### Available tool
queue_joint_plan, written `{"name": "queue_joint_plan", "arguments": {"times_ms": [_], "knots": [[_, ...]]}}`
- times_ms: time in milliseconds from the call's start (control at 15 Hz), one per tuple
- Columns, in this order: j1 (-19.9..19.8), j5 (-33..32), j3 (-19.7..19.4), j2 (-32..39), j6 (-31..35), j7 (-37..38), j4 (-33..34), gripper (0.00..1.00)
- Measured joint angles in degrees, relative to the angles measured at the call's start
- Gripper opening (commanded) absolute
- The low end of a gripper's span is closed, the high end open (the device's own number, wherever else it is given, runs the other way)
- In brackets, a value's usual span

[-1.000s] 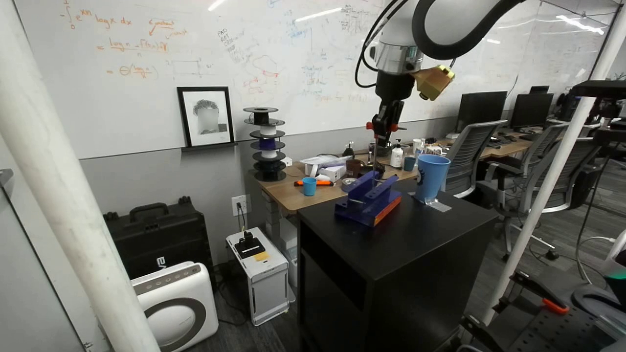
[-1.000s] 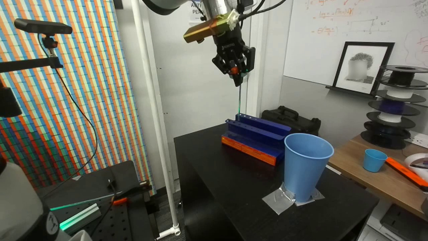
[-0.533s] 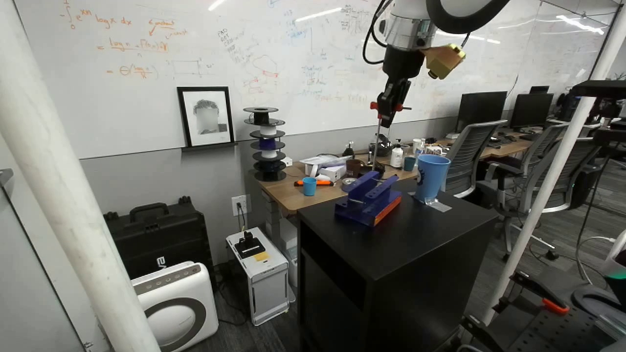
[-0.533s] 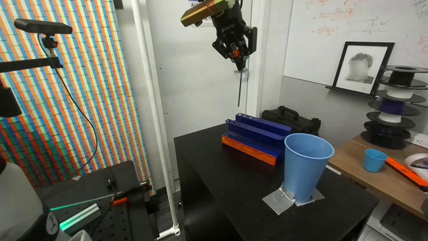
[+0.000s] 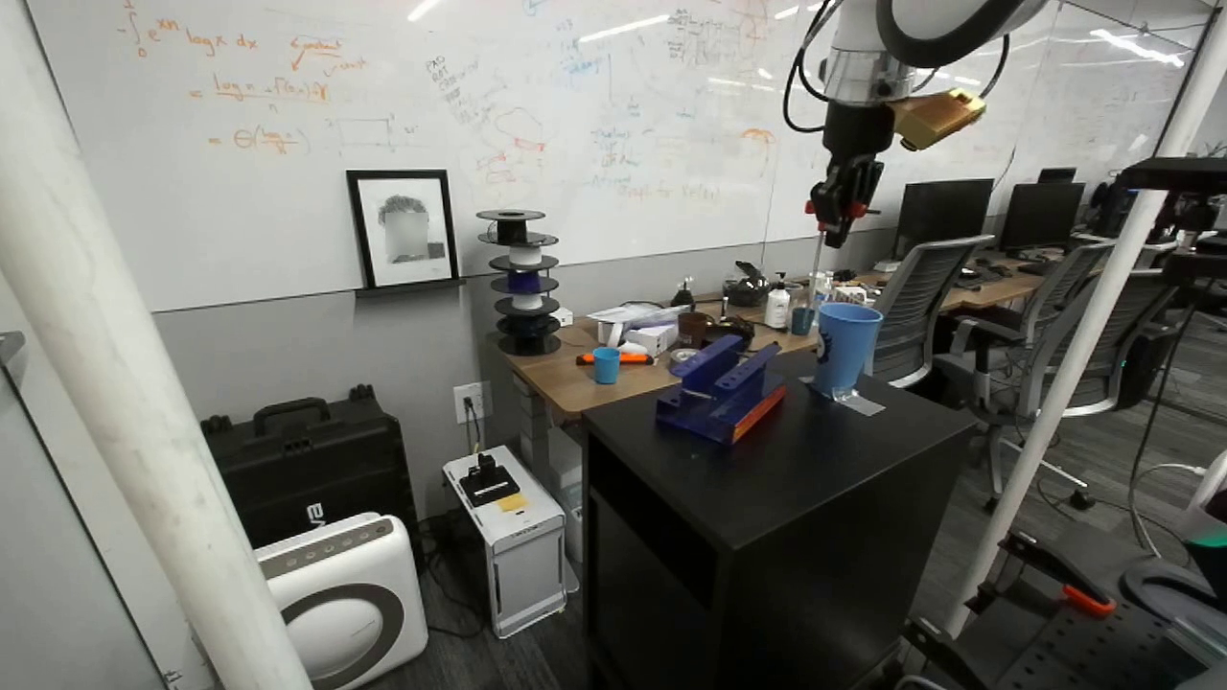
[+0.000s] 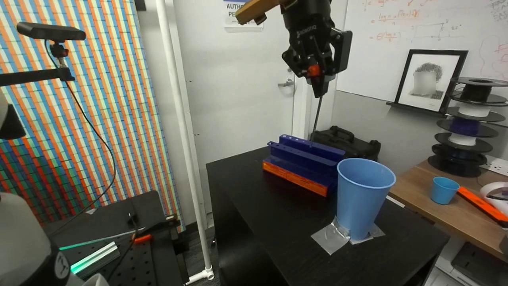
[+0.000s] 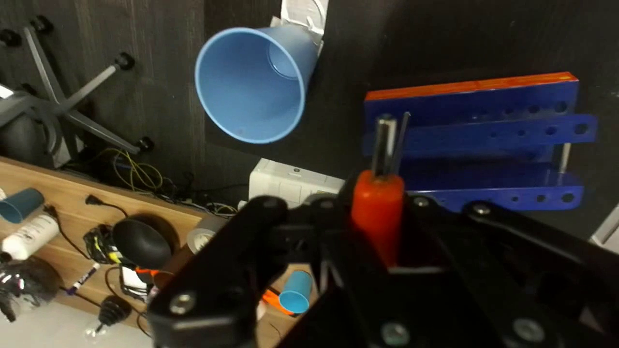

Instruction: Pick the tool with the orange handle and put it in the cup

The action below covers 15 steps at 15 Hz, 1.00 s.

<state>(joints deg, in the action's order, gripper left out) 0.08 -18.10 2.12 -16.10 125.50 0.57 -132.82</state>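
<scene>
My gripper [image 6: 320, 84] is shut on the tool with the orange handle. The orange handle [image 7: 378, 212] sits between the fingers in the wrist view, with its metal shaft [image 6: 316, 119] hanging down, slightly tilted. The tall light-blue cup [image 6: 363, 206] stands upright on the black cabinet, its base taped down. It also shows in the other views [image 5: 846, 350] [image 7: 242, 92]. The tool is in the air, above and beside the cup, with its tip apart from it. The dark blue box [image 5: 724, 402] lies beside the cup. In the wrist view the tool's tip shows against the left end of the box.
The black cabinet [image 6: 254, 206] top ends close beyond the cup. A wooden desk [image 5: 566, 379] behind it carries a small blue cup [image 6: 444, 190], an orange item [image 5: 628, 359], bottles and other clutter. A white pole [image 5: 1054, 364] and office chairs [image 5: 911, 316] stand nearby.
The tool's shaft has come up out of the blue box. My gripper, still shut on the handle, has risen and then moved sideways toward the cup. The cup and box have not moved.
</scene>
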Motion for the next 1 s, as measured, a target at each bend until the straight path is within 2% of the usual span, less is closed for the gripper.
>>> {"name": "queue_joint_plan", "arguments": {"times_ms": [333, 733, 800, 867, 1000], "knots": [[-3.4, -3.7, -1.1, 0.1, -0.3, 1.6, 0.2, 0.08], [-4.8, -7.6, -1.1, 0.0, -0.3, 5.0, 0.7, 0.09], [-4.9, -7.9, -1.1, 0.1, -0.3, 5.4, 0.7, 0.34], [-4.9, -8.1, -1.1, 0.2, -0.3, 5.6, 0.7, 0.34], [-4.9, -8.1, -1.1, 0.7, -0.3, 5.9, 0.6, 0.47]]}}
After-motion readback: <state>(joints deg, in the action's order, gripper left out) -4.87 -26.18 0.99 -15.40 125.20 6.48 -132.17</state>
